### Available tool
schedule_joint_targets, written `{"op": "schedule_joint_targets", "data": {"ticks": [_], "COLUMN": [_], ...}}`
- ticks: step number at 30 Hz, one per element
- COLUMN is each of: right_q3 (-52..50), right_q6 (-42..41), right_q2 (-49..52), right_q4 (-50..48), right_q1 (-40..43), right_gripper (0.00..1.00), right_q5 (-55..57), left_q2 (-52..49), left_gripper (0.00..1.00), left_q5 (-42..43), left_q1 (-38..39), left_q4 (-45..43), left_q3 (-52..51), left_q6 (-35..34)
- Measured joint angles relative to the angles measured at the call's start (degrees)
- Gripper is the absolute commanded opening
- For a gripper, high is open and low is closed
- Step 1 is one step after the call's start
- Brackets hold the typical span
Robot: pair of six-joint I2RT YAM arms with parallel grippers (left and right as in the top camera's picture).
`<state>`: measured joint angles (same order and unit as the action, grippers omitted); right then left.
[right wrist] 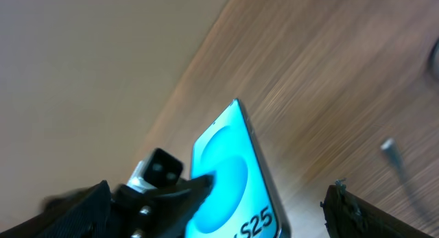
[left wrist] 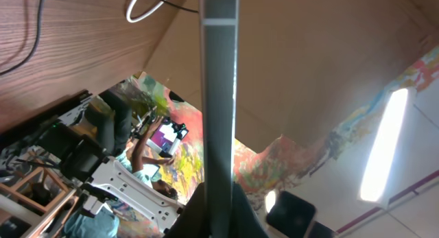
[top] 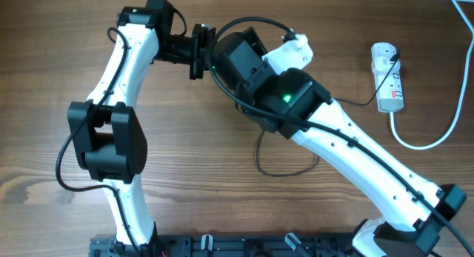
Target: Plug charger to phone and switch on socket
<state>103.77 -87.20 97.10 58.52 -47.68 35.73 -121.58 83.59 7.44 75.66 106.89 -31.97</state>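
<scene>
Right against the left wrist lens you have the phone [left wrist: 219,94], seen edge-on as a grey slab down the middle of the frame. The left claw [top: 200,51] is clamped tight on its lower end, at the upper middle of the overhead frame. From the right wrist you see its cyan screen tilted in the lower middle, with a dark finger lying over its lower left part. Treat it as light and rigid but slick and breakable: grip it across the long edges, not the glass, and expect it to pivot if you push the plug in off-axis.

Your right claw [right wrist: 216,207] stands wide, fingers at the lower left and lower right of its view, holding nothing. To the right of the phone and apart from it is a small pale tip on a blurred dark lead. That is probably the connector tip [right wrist: 387,145] of the charger [top: 281,164], whose thin black cable loops on the worktop [top: 44,138] at the lower middle overhead. The cable looks limp, so take it by the stiff connector body just behind the tip.

At the far right overhead lies the socket [top: 389,78] with a black plug [top: 396,58] in it and its white cord [top: 437,135] curling away. It looks light, so it may slide when you press its switch
</scene>
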Motion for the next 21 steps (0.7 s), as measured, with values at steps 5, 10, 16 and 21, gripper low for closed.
{"op": "schedule_joint_targets", "data": {"ticks": [5,10,16,21], "right_q3": [0.1,0.1,-5.2,-14.5], "right_q6": [16.4,29.8,38.0,39.6], "right_q2": [0.0,0.0,-0.4,-0.3], "right_q4": [7.2,12.8,14.1,7.7], "right_q1": [5.2,15.0,20.4,20.3], "right_gripper": [1.0,1.0,1.0,1.0], "right_q5": [-3.1,-11.9,-16.2,-21.3], "left_q2": [0.0,0.0,0.0,0.0], "left_gripper": [0.04,0.04,0.04,0.04], "left_q5": [-4.4,-12.2,-26.9,-41.0], "left_q1": [-0.2,-1.6,-4.1,-4.4], "left_q4": [0.0,0.0,0.0,1.4], "left_q3": [0.0,0.0,0.0,0.0], "left_q6": [0.2,0.2,0.2,0.3]}}
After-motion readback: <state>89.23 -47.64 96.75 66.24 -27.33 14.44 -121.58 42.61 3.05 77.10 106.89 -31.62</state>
